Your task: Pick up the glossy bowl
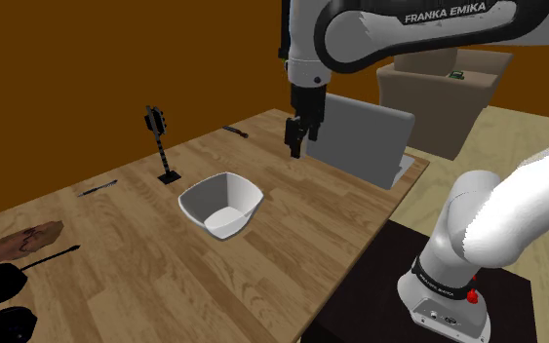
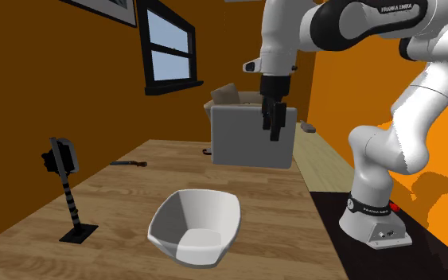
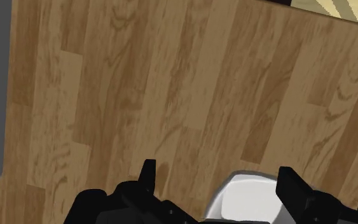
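Hanging above the desk with jaws spread apart, gripping and touching nothing. Standing well clear of the white bowl, down-left of them in the shoulder view.

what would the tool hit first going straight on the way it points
Probably the bare wooden tabletop, close beside the white bowl; depth is unclear, so the bowl's rim could come first.

One white bowl; one black stand; one grey laptop; one beige sofa; three slim dark tools.
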